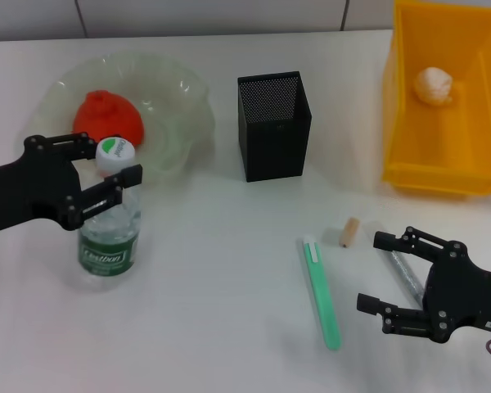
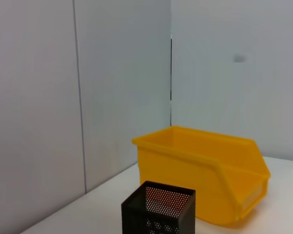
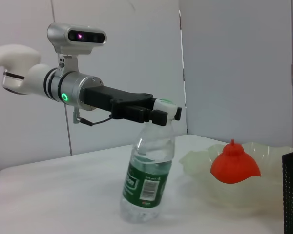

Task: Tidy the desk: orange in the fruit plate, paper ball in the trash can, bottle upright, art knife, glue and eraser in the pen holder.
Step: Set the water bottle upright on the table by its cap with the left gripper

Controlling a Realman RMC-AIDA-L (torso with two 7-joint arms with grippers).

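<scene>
Right gripper (image 1: 393, 278) idle; bottle (image 1: 108, 221) upright (green label).

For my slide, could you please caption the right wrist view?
Left pincer grips the neck of the upright bottle beside the fruit plate holding the orange.

This looks like a robotics lab or test bench, not a lived-in office: a plain white table (image 1: 229, 270) stands against bare, pale panelled walls (image 2: 39, 97) with visible seams. Desk-style props are laid out on it like a staged exercise, with a black mesh pen holder (image 1: 274, 124), a yellow plastic bin (image 1: 442, 106) and a clear fruit plate (image 1: 176, 123). The right wrist view shows a white robot arm (image 3: 24, 78) carrying a camera module (image 3: 77, 38) and a green status light.
</scene>
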